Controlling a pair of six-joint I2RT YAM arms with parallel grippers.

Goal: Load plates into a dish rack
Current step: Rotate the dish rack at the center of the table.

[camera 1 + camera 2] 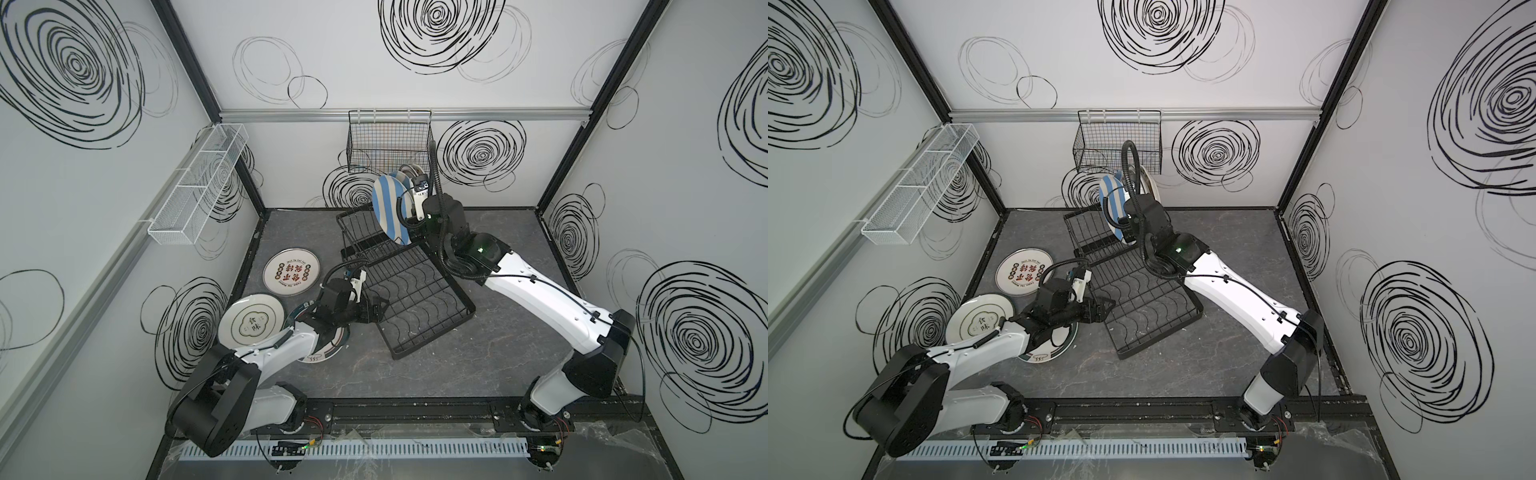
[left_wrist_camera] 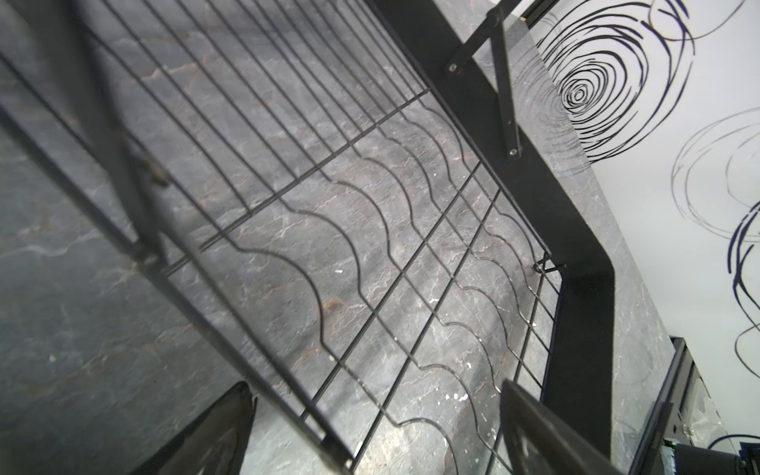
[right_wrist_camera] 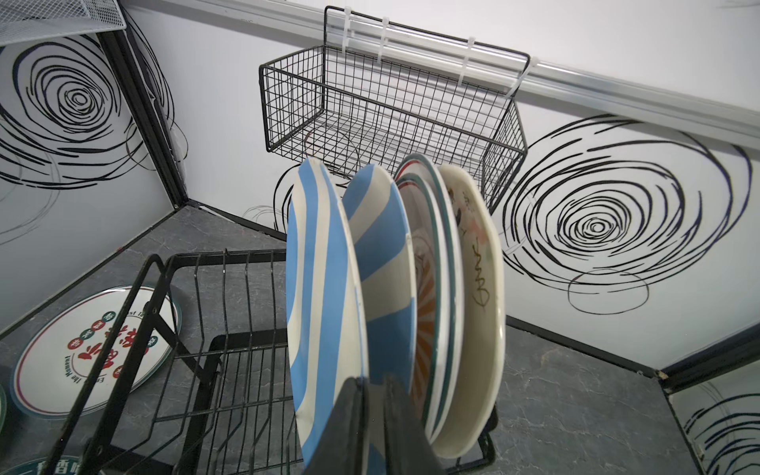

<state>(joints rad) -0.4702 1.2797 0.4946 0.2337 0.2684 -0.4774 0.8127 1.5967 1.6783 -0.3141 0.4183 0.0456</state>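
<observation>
Striped plates (image 3: pixel 325 288) upright in rack (image 3: pixel 226 253)

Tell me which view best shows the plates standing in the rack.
Right wrist: the standing plates fill it, edge-on and separable. Both top views show mainly the front striped plate, the right arm hiding the rest. Left wrist shows none.

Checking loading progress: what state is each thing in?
Dish rack, lower tray unloaded.
Front striped plate, upright in upper tier, rim between right pincer tips.
Plates behind it, upright.
Left pincer, open at rack's edge.
Red-character plate, flat on table.
</observation>
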